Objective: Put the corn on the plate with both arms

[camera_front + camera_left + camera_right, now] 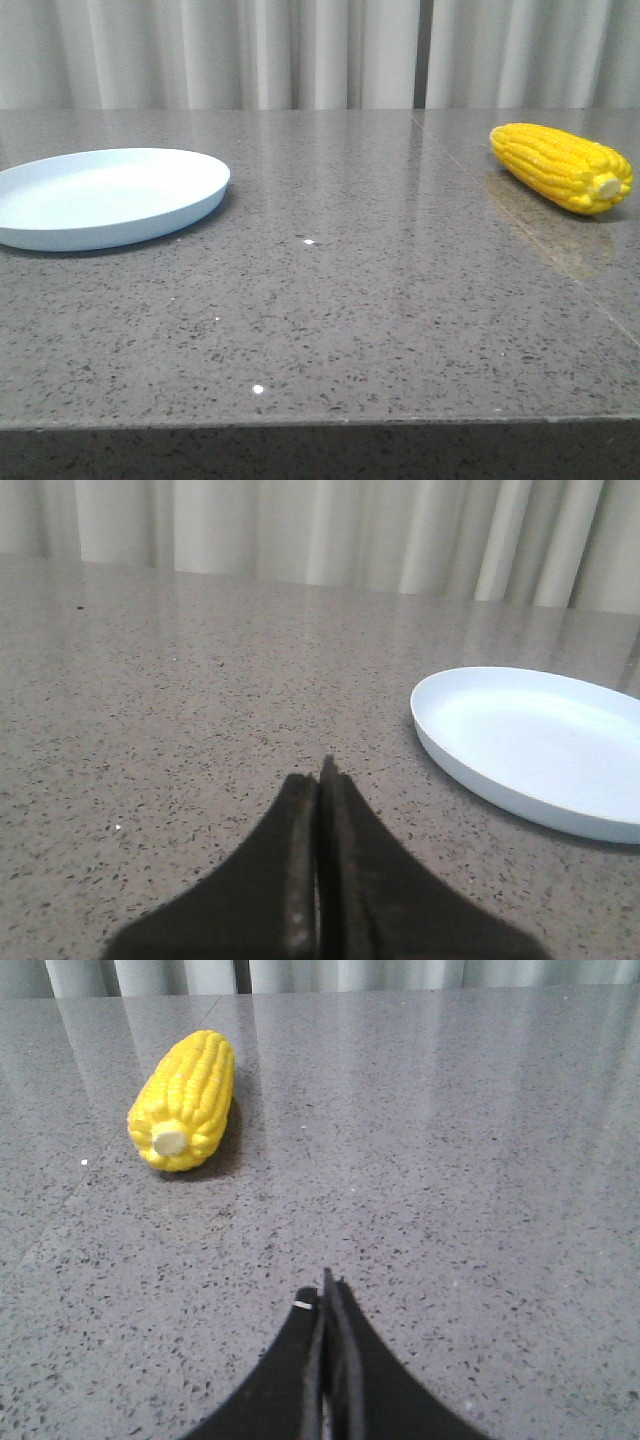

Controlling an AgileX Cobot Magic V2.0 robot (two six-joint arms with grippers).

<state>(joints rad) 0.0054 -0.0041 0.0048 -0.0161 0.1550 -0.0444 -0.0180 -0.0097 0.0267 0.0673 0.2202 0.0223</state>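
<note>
The yellow corn (pixel 563 166) lies on the grey table at the far right, its pale stub end toward the camera. It also shows in the right wrist view (pixel 185 1100). The pale blue plate (pixel 105 195) sits empty at the left; it also shows in the left wrist view (pixel 545 745). My left gripper (pixel 318 775) is shut and empty, well above the table, apart from the plate. My right gripper (pixel 327 1288) is shut and empty, well short of the corn. Neither gripper shows in the front view.
The speckled grey stone table (pixel 340 290) has its front edge close to the camera. Pale curtains (pixel 300 50) hang behind the table's far edge. A seam line runs across the table near the corn.
</note>
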